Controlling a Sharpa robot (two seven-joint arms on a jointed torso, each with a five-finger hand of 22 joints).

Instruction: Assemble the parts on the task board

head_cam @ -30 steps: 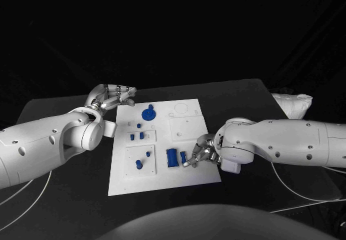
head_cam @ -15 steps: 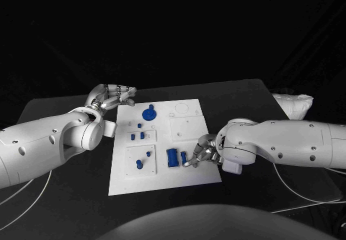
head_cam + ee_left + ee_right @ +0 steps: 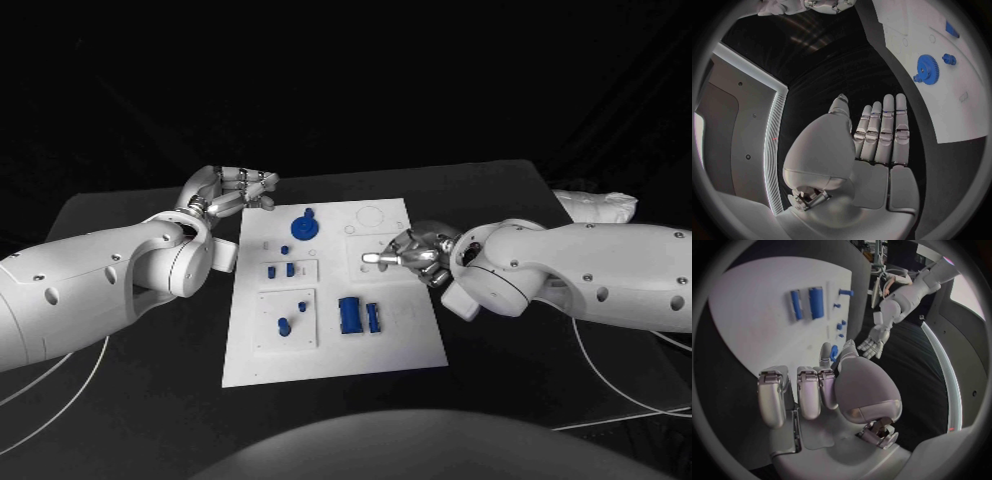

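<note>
Right silver hand [image 3: 408,250], fingers curled on nothing, hovers mid-frame over the white rectangular task board [image 3: 392,345], nearest the two upright-lying blue bar-shaped parts [image 3: 348,315] just below-left; left silver hand [image 3: 231,190] is released, upper left.

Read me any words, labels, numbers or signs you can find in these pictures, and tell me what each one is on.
None can be read. The task board shows only raised outlines and blue parts, no legible print. The left hand, the right hand and the white arms carry no readable lettering either.
</note>
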